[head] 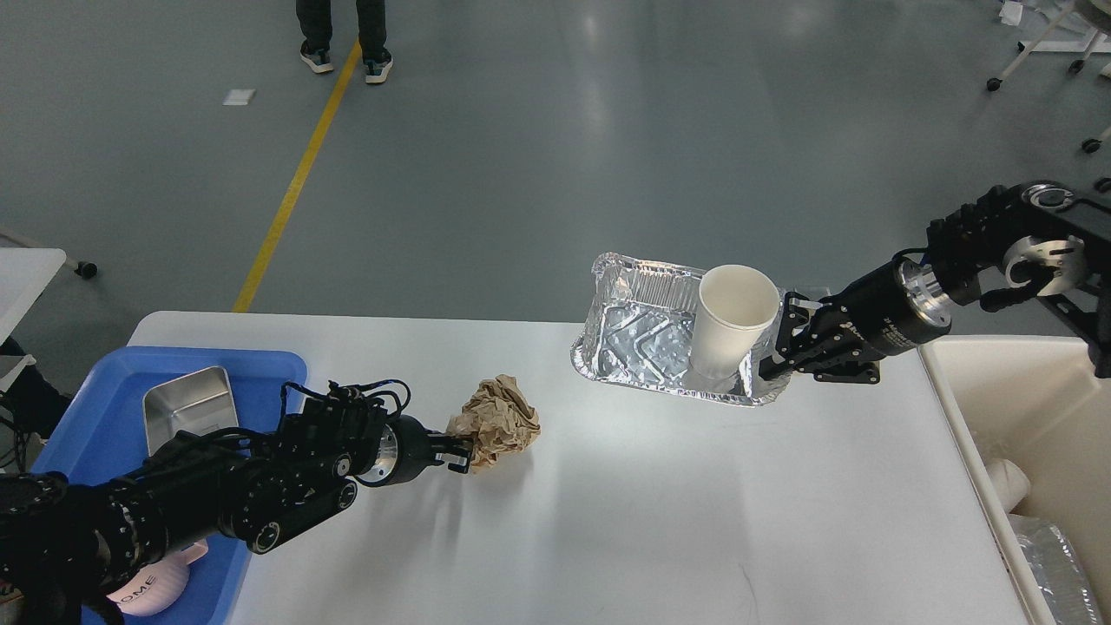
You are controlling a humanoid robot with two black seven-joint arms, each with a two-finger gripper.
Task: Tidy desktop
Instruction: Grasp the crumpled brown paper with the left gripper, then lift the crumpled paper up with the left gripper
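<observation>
A blue plastic tray (82, 415) is holding a metal pan (188, 413) and a pink mug (161, 587); a beige bin (1024, 408) is sitting at right. A person's shoes (345, 59) are showing beside a yellow floor line (295, 180).
</observation>
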